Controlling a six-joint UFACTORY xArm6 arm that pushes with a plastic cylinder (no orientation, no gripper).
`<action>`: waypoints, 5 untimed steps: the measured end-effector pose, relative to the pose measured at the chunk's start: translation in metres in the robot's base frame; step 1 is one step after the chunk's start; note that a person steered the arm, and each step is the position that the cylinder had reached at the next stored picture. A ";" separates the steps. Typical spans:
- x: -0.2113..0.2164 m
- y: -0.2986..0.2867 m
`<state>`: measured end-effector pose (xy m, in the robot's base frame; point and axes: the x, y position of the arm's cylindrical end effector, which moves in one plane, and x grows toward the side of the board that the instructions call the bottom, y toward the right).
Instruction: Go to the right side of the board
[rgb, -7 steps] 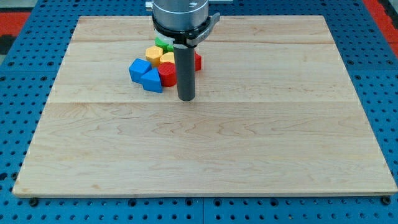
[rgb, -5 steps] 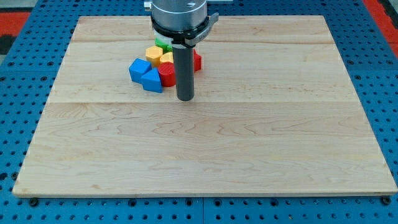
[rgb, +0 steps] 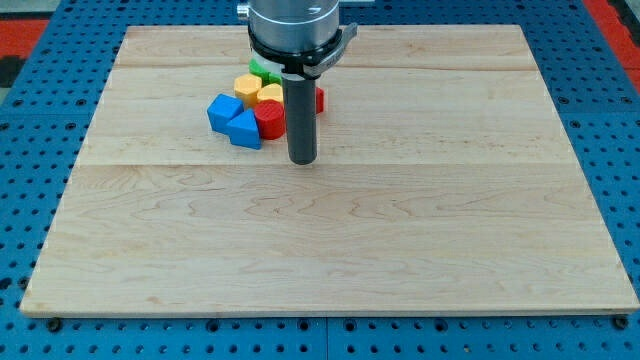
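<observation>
Blocks bunched far-left of centre on board (rgb: 450, 250), touching in tight cluster.

Blue cube (rgb: 222, 109) and blue block (rgb: 244, 129) on cluster's left. Red cylinder (rgb: 269, 119) beside them. Yellow blocks (rgb: 247, 86) and green block (rgb: 264, 70) farther back, partly hidden.

Rod has no fingers, so nothing to spread or pinch. Tip (rgb: 302, 160) just right of red cylinder, near side of cluster; contact prob. none, hard to tell.

Target, board's right side, well apart to right. Path looks unobstructed.

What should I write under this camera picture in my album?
My tip touches the wooden board just right of the coloured blocks.
</observation>
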<state>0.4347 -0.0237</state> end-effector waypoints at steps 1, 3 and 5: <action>0.019 0.001; 0.010 0.064; -0.113 0.155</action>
